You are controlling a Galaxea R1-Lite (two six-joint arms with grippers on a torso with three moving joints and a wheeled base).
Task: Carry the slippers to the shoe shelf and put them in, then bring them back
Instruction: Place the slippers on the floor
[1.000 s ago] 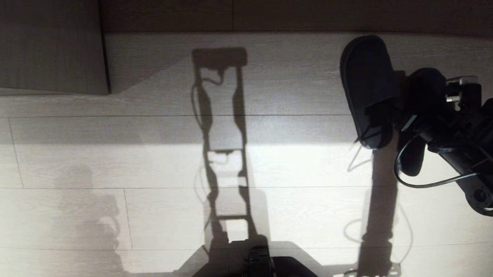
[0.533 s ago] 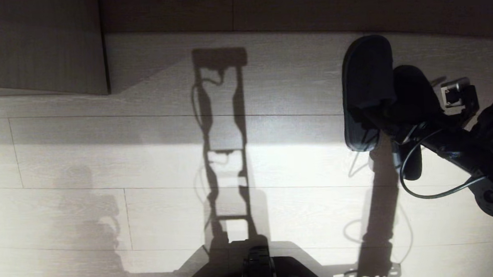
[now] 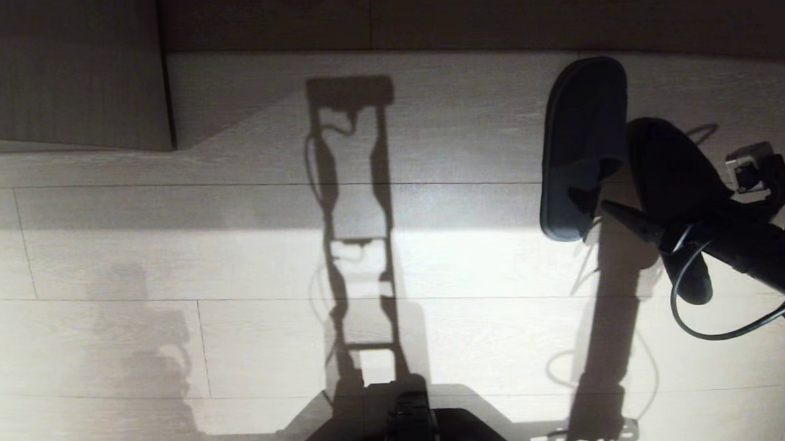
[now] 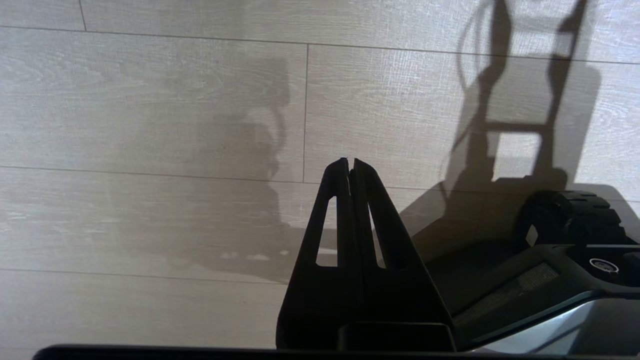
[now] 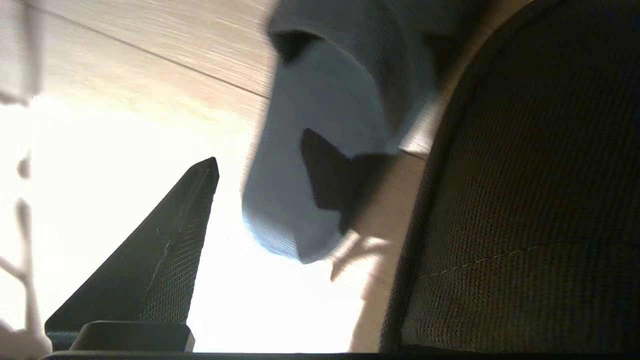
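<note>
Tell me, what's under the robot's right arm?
One of the slippers lies beneath the right gripper, its middle covered by the arm. The other slipper lies beside it, uncovered.

floor: pale wood-grain planks with thin dark seams, brightly lit at centre and toward 3 o'clock, dimmer toward 9 o'clock.
shadows: a tall ladder-like shape runs from 12 to 6 o'clock through the middle; a fainter blotch lies near 8 o'clock.
dark panel: fills the 10 o'clock corner.
</note>
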